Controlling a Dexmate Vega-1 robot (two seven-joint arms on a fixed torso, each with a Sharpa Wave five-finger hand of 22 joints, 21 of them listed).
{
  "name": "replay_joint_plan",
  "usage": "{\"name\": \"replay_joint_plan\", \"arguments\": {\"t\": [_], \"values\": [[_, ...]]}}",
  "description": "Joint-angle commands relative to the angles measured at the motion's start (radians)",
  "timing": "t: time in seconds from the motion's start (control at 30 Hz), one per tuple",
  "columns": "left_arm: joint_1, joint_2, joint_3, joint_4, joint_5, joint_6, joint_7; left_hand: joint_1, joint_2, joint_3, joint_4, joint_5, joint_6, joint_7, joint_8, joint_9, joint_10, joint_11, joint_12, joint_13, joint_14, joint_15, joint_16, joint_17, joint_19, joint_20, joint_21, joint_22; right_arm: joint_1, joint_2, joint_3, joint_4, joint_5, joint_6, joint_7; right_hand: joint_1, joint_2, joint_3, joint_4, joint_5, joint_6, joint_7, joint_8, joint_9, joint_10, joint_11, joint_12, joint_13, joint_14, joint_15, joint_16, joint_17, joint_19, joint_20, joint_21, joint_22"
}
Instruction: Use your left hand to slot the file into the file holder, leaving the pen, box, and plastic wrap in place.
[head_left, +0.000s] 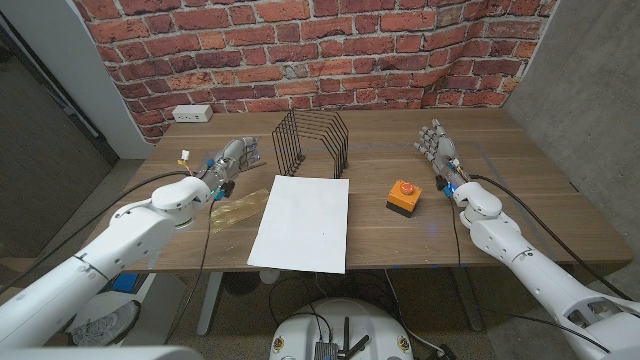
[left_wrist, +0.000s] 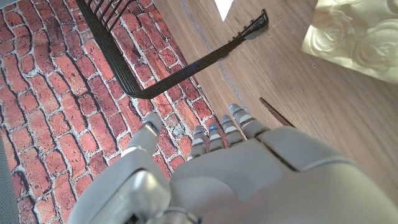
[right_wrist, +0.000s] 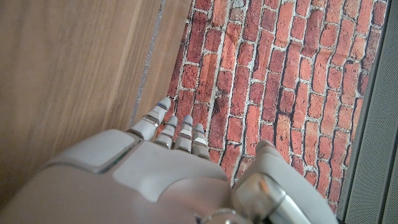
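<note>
Lying flat on the wooden bench (head_left: 520, 215), the file (head_left: 301, 222) reads as a plain white rectangular sheet or folder in the lower centre of the head view, long axis running away from the camera, near edge just overhanging or flush with the bench front; cannot tell which. No label or print resolvable on it. Far edge sits just in front of the file holder (head_left: 311, 142), a black wire rack with upright dividers in the upper centre of the frame; whether file and rack touch cannot be told.

Left hand (head_left: 228, 162), centre left of the frame, holds nothing, fingers (left_wrist: 231, 121) extended and slightly apart, pointing toward the brick wall. It stands beside the rack's left side, apart from it. Right hand (head_left: 441, 153), centre right, also holds nothing, fingers (right_wrist: 163, 122) straight and lightly spread.

Plastic wrap (head_left: 233, 212): translucent, yellowish, crinkled patch left of the file, just below the left hand; its outline is faint against the wood in the head view. In the left wrist view it shows an embossed rose pattern, cut off at the frame's upper right corner. Pen (left_wrist: 277, 111): thin dark stick on the bench near the left fingertips in the left wrist view; too small to pick out in the head view. Box (head_left: 403, 196): small orange box with a red round top, right of the file, well apart from it. White power strip (head_left: 192, 114) at the bench's far left edge.
</note>
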Motion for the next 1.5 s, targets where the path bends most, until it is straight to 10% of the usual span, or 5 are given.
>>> {"name": "replay_joint_plan", "arguments": {"t": [0.03, 0.27, 0.77, 1.5], "values": [[0.078, 0.072, -0.075, -0.115, -0.052, 0.102, 0.046, 0.014, -0.001, 0.004, -0.014, -0.001, -0.001, 0.014, -0.001, 0.003, 0.002, 0.007, 0.0, 0.004, 0.008, 0.006, 0.004, 0.003, 0.01, -0.049, -0.002, 0.003, 0.01, -0.001, 0.002, 0.02, 0.009, 0.001, 0.022, 0.009, 0.034, 0.009, -0.001, 0.004, 0.009, 0.0, 0.001, 0.003, -0.001, -0.007, 0.003, 0.001, 0.001, -0.004, 0.003, 0.0, 0.003, -0.021, 0.003, 0.001], [0.101, 0.086, -0.13, -0.151, -0.147, 0.178, 0.053, 0.035, -0.006, 0.008, -0.032, 0.001, 0.006, -0.023, 0.003, 0.003, 0.013, -0.01, 0.0, 0.004, 0.026, -0.008, 0.005, 0.003, 0.03, -0.053, 0.003, 0.003, 0.014, 0.001, -0.002, 0.023, 0.012, -0.004, 0.03, 0.009, 0.034, 0.011, -0.001, 0.003, 0.01, -0.001, 0.001, 0.003, 0.001, -0.007, 0.003, 0.0, 0.003, -0.005, 0.004, -0.003, 0.006, -0.021, 0.004, 0.001], [0.044, 0.186, -0.153, -0.199, -0.26, 0.414, 0.079, 0.1, -0.047, 0.012, -0.049, 0.002, 0.056, 0.017, 0.019, 0.004, 0.077, -0.015, 0.006, 0.005, 0.103, -0.016, 0.011, 0.003, 0.123, -0.046, 0.017, 0.004, 0.022, 0.009, -0.007, 0.029, 0.009, -0.012, 0.024, 0.011, 0.036, 0.018, -0.002, 0.003, 0.013, -0.001, 0.0, 0.003, 0.003, -0.01, 0.003, 0.0, 0.008, -0.007, 0.007, -0.01, 0.01, -0.022, 0.005, 0.001], [-0.019, 0.179, -0.14, -0.184, -0.448, 0.54, 0.125, 0.235, -0.121, -0.016, -0.044, 0.003, 0.172, 0.181, 0.016, 0.004, 0.214, 0.079, 0.003, 0.005, 0.284, 0.031, 0.011, 0.002, 0.315, 0.014, 0.019, 0.002, 0.04, 0.029, -0.012, 0.076, 0.0, 0.03, 0.042, 0.011, 0.039, 0.027, -0.001, 0.001, 0.021, 0.001, 0.001, 0.003, 0.009, -0.008, 0.004, 0.0, 0.018, -0.009, 0.011, -0.019, 0.019, -0.023, 0.007, 0.001]]}}
